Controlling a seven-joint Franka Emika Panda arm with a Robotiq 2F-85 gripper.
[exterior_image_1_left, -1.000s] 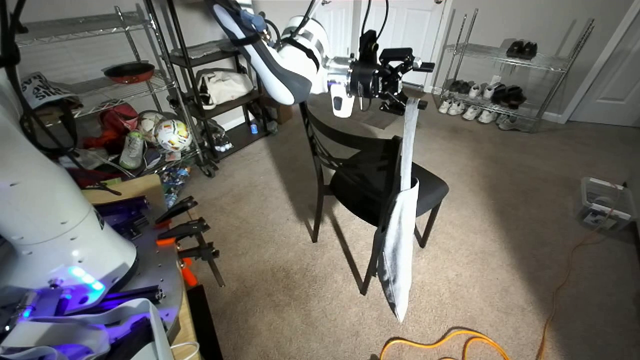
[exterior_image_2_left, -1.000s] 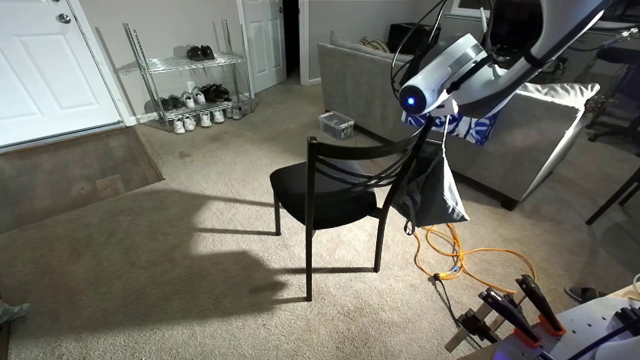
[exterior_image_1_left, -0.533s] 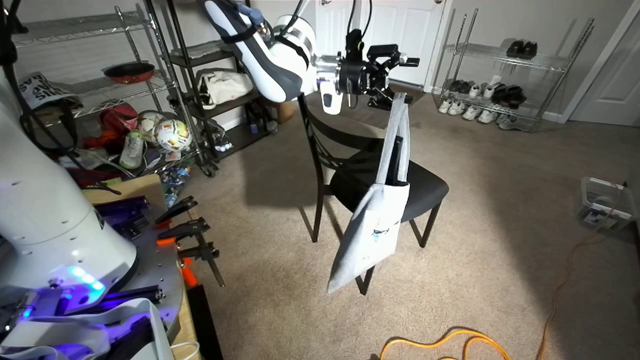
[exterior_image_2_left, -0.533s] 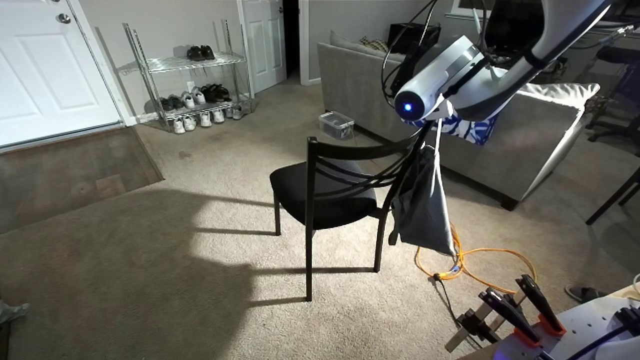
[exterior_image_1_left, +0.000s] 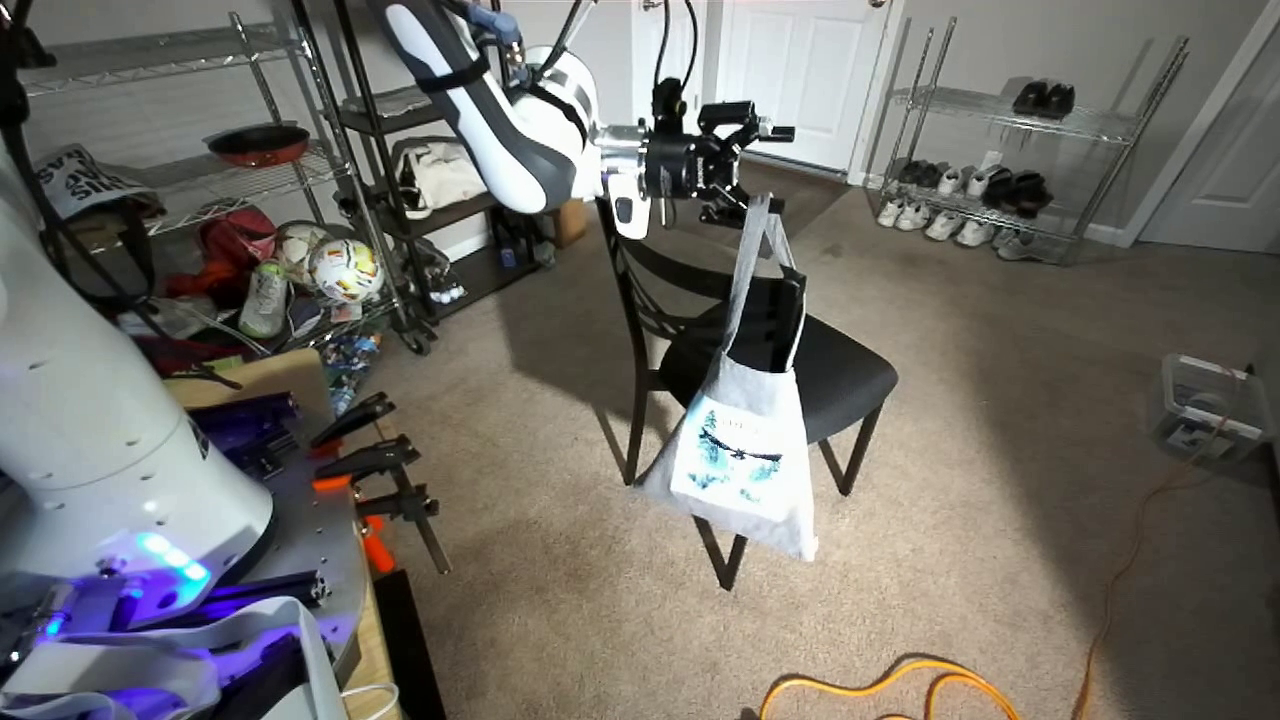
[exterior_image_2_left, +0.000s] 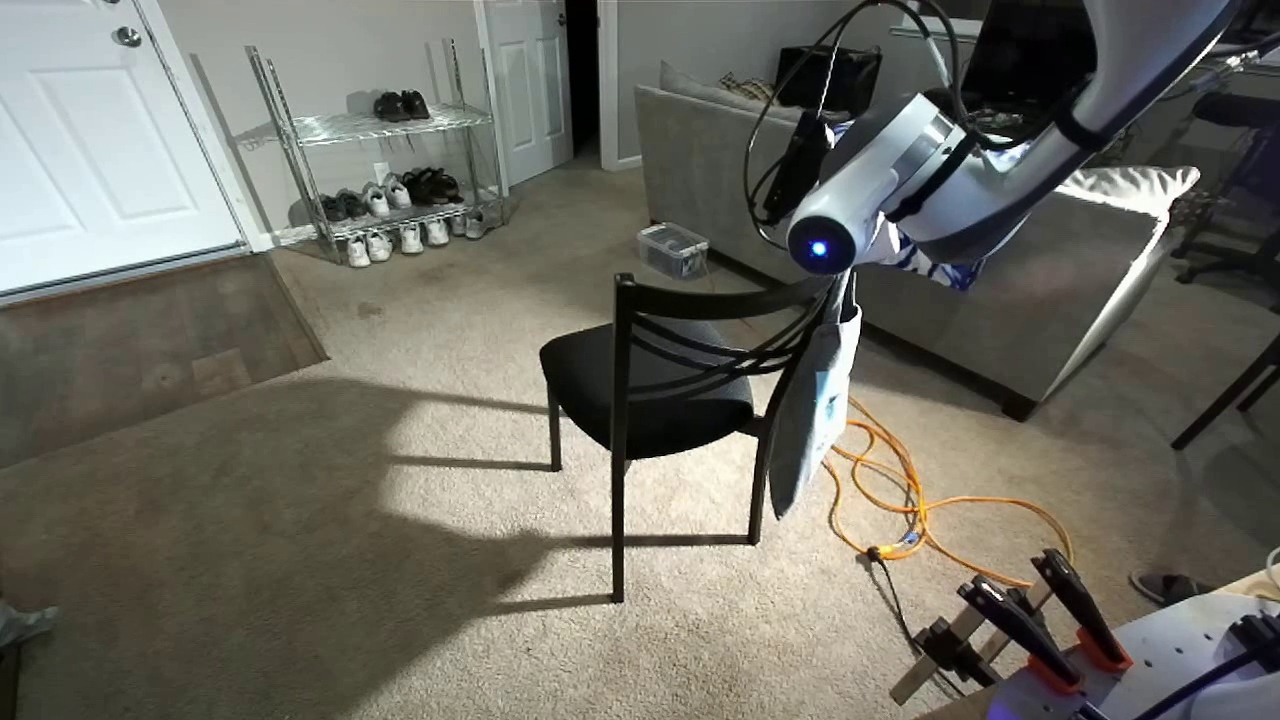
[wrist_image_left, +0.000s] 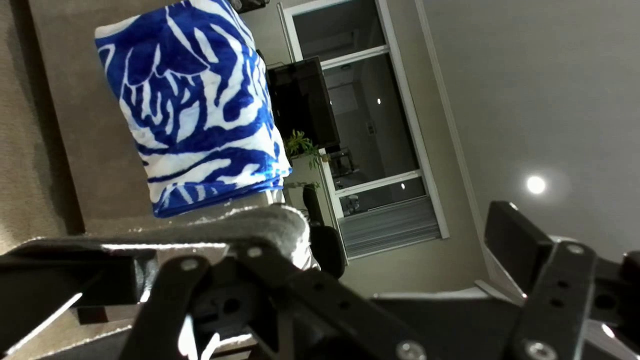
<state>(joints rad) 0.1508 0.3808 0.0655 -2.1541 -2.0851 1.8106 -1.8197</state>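
Gripper (exterior_image_1_left: 778, 170) spread wide, bag (exterior_image_1_left: 745, 440) slung at six o'clock off lower finger (exterior_image_1_left: 776, 207); probably light, floppy; grab straps (exterior_image_1_left: 741, 280).

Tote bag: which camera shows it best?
Best is an exterior view, where the tote bag shows its print broadly. Where an exterior view catches the tote bag obliquely, it looks narrow. The wrist view shows at most a gray strip, perhaps part of it.

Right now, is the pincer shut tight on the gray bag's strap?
No, an exterior view shows the pincer standing wide open, with the strap hanging over its lower finger.
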